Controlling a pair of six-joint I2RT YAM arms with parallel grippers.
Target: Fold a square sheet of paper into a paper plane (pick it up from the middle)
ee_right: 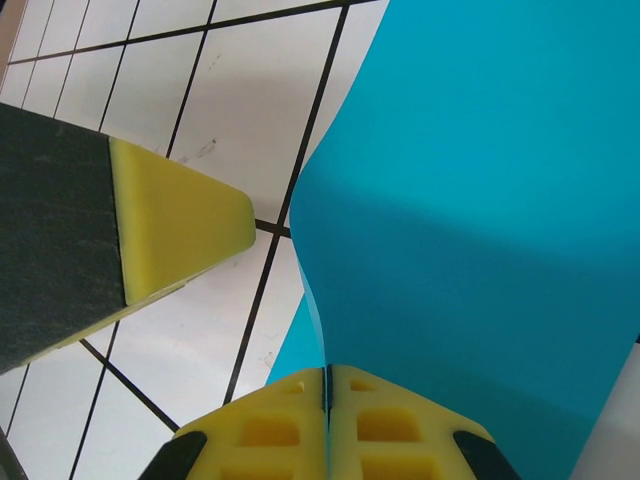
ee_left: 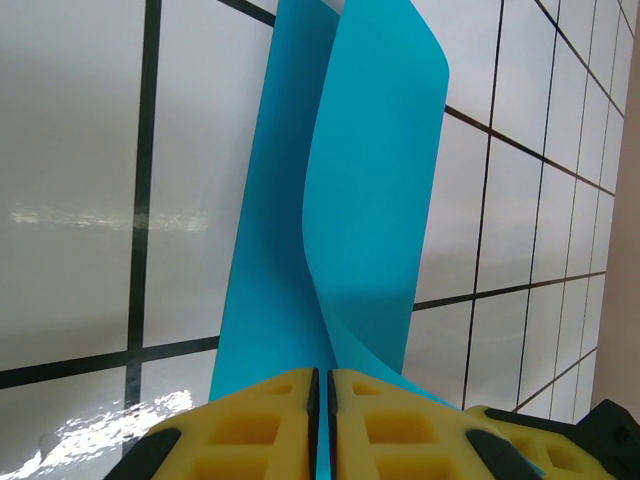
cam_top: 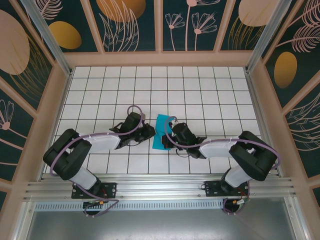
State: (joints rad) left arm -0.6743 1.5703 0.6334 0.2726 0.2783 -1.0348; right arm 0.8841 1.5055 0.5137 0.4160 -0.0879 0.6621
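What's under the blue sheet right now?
White tiled table shows around the sheet, which is curled up, pinched by the right gripper. The tiles directly beneath it are covered.

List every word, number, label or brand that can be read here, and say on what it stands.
None can be read. The square sheet of paper is plain teal-blue; the tiled table bears only grid lines; the walls carry plant patterns without letters; the yellow pads of the left gripper and right gripper are unmarked. The small parts at the arm bases are too small to tell.
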